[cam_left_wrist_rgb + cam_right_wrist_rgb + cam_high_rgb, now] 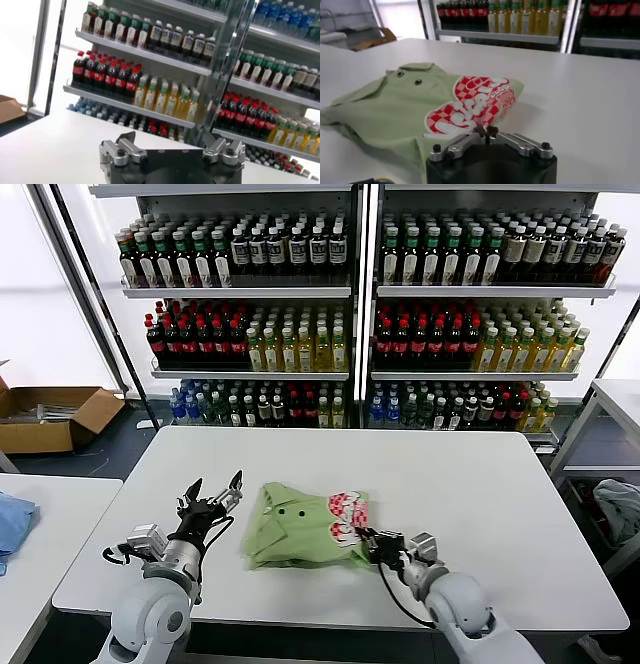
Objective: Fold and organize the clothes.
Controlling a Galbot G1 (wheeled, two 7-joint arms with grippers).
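Observation:
The clothes are one light green collared shirt (295, 529) with a red-and-white graphic (348, 514), lying partly folded on the white table (480, 504). In the right wrist view the shirt (390, 105) spreads out ahead of the gripper, collar and small buttons on its far side. My right gripper (366, 541) is at the shirt's near right edge beside the graphic. Its fingertips are pinched together on the fabric hem (486, 132). My left gripper (215, 487) hovers open just left of the shirt, fingers pointing up and away, nothing between them (170, 147).
Shelves of bottles (340, 324) stand behind the table. A cardboard box (45, 414) sits on the floor at the far left. A light blue cloth (12, 519) lies on the side table to the left, and a grey-blue bundle (620, 514) lies at the right.

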